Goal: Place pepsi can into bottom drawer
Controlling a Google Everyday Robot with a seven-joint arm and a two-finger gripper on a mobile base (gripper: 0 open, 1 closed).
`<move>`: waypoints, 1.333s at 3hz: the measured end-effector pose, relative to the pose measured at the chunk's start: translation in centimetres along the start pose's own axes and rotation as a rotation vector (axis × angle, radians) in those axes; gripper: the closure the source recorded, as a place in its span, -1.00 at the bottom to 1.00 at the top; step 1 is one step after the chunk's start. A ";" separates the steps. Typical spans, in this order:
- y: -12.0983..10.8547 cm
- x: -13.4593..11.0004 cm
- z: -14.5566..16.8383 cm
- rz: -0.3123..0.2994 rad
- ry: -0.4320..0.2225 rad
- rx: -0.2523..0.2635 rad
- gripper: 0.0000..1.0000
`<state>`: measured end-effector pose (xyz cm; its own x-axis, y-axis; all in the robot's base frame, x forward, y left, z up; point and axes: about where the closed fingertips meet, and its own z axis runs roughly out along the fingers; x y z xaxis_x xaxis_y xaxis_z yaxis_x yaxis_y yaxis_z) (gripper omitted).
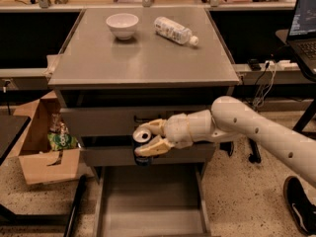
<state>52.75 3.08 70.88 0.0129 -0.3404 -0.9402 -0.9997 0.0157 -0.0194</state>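
Directly in front of the cabinet's closed drawer fronts, we find the pincer point(148, 138), carried on a cream arm point(256, 132) that enters from the right. Its two fingers point(154, 127) are clamped on the pepsi can point(142, 136), one above and one below the silver top. The can is tilted, with its top facing the camera and its dark body hanging below the lower finger.

Below the pincer, the bottom drawer point(148, 201) stands pulled out toward the camera, its low side walls running along either side. The can is held above the rear part of this drawer and is not touching it.

Just behind the pincer, we note the upper drawer front point(103, 121) and the middle drawer front point(108, 155), both closed; the can hangs against the middle one.

Above the pincer lies the bench point(143, 63). On its far part rest a white bowl point(122, 24) and, to the right of the bowl, a clear plastic bottle point(174, 30) on its side. Both are well apart from the pincer.

To the left of the pincer, on the floor, sits an open cardboard box point(42, 159) holding a green packet point(61, 141). Far to the right we see a laptop point(302, 19) and, lower down, a dark shoe point(301, 209).
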 end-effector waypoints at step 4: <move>1.7 15.3 4.4 0.121 0.109 0.006 1.00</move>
<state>51.33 2.03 55.01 -0.1107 -0.4361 -0.8931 -0.9936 0.0681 0.0898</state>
